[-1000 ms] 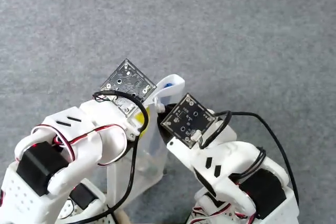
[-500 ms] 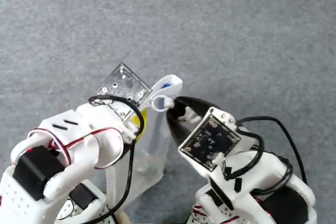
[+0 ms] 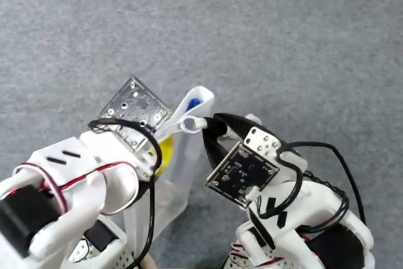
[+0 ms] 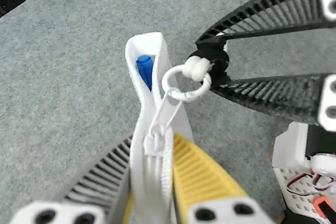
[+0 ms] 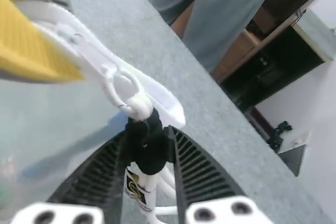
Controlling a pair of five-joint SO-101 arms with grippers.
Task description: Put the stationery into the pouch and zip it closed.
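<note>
Two claws engaged: left claw (image 4: 151,148) clamps the pouch (image 3: 178,177); right claw (image 4: 211,64), clenched on the zip pull (image 4: 181,83), has twisted rightward, likely starting closure.

From high overhead, looking down across the counter (image 3: 302,42), farther off. From each wrist, very close, facing forward onto the pouch (image 4: 139,87) and its zipper pull (image 4: 167,113), shared by all three views.
</note>
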